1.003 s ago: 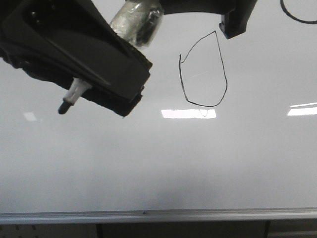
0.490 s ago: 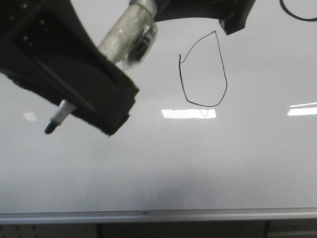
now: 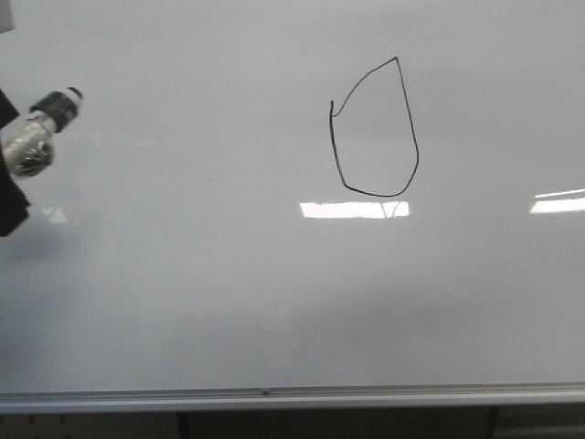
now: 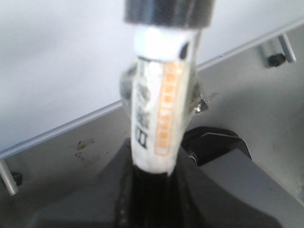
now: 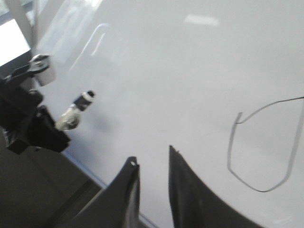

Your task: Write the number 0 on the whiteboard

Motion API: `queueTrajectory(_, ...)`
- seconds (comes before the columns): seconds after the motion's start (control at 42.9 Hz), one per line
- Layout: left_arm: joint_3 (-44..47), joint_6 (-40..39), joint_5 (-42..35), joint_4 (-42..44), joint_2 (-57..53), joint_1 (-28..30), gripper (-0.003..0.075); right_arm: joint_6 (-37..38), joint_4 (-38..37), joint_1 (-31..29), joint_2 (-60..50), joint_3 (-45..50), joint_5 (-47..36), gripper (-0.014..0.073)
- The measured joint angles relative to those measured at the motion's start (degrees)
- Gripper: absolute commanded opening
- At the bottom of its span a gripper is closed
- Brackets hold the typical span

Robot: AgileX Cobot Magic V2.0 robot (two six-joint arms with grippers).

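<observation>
One closed loop, the number 0 (image 3: 376,128), sits right of centre and toward the far side of the whiteboard (image 3: 228,302) in the front view, lopsided with a pointed top and a small tick where the stroke meets itself at upper left; judged from that, the writing looks done. At the left edge of this view the marker (image 3: 41,133) pokes in, tape-wrapped, well apart from the drawn figure, with only a sliver of the dark left hand (image 3: 9,197) showing below it. The left wrist view shows the left hand clenched on the marker's white barrel, which has an orange label and crumpled tape around it; the board's silver frame edge (image 4: 61,130) runs behind, and the pen hangs above the left part of the board. The tip is out of this view, and whether a cap is on I cannot tell. The right wrist view has the right hand (image 5: 152,166) released, its two dark fingers parted with nothing between them, hovering over the white surface with the loop off to the right. The risks from here, as I judge them: an uncapped tip swinging back across the board could drag a stray line through or beside the figure; the glossy taped barrel could slip in the grip; and the right hand, if lowered, could smear fresh ink.
</observation>
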Motion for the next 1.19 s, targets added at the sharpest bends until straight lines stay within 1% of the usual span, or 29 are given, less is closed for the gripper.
queueTrajectory(0.047, 0.0, -0.4, -0.7, 0.2, 0.0, 2.9, -0.0019, 0.0, 0.0, 0.0, -3.2, 3.3, -4.5, 0.0035)
queueTrajectory(0.117, 0.0, -0.7, -2.0, 0.4, 0.0, 6.0, -0.0020, 0.0, 0.0, 0.0, -7.8, 8.2, -8.9, -0.0001)
queueTrajectory(0.187, 0.0, -0.8, -3.6, 0.4, 0.0, 8.3, -0.0020, 0.0, 0.0, 0.0, -12.3, 12.8, -11.9, -0.0030)
queueTrajectory(0.303, 0.0, -0.9, -6.3, 0.5, 0.0, 9.7, -0.0020, 0.0, 0.0, 0.0, -19.2, 19.5, -13.8, -0.0068)
queueTrajectory(0.397, 0.0, -0.9, -8.8, 0.5, 0.0, 9.9, -0.0019, 0.0, 0.0, 0.0, -23.5, 23.3, -14.1, -0.0070)
queueTrajectory(0.513, 0.0, -0.9, -11.2, 0.5, 0.7, 9.9, -0.0019, 0.0, 0.0, 0.0, -26.4, 26.2, -14.1, -0.0070)
queueTrajectory(0.863, -0.6, -0.9, -19.9, 0.4, 10.6, 9.9, -0.0010, 0.0, 0.1, 0.0, -27.0, 26.7, -14.2, -0.0070)
queueTrajectory(0.956, -0.7, -0.9, -22.6, 0.4, 12.3, 9.9, 0.0043, 0.0, 0.1, 0.0, -27.0, 26.7, -14.2, -0.0070)
queueTrajectory(1.003, -0.7, -0.9, -23.3, 0.4, 12.7, 9.9, 0.0106, 0.0, 0.1, 0.0, -27.0, 26.7, -14.2, -0.0070)
queueTrajectory(1.026, -0.7, -0.9, -23.5, 0.4, 13.0, 9.9, 0.0125, 0.0, 0.1, 0.0, -27.0, 26.7, -14.2, -0.0070)
queueTrajectory(1.073, -0.7, -0.9, -24.1, 0.4, 13.5, 9.9, 0.0210, 0.0, 0.1, 0.0, -27.0, 26.7, -14.2, -0.0070)
queueTrajectory(1.096, -0.7, -0.9, -24.4, 0.3, 13.7, 9.9, 0.0233, 0.0, 0.1, 0.0, -27.0, 26.7, -14.2, -0.0070)
queueTrajectory(1.143, -0.7, -0.9, -25.4, 0.3, 14.2, 9.9, 0.0325, 0.0, 0.1, 0.0, -27.0, 26.7, -14.2, -0.0070)
queueTrajectory(1.166, -0.7, -0.9, -25.7, 0.3, 14.5, 9.9, 0.0348, 0.0, 0.1, 0.0, -27.0, 26.7, -14.2, -0.0070)
queueTrajectory(1.19, -0.8, -0.9, -26.0, 0.2, 14.5, 9.9, 0.0392, -0.1, 0.1, 0.0, -27.0, 26.7, -14.2, -0.0070)
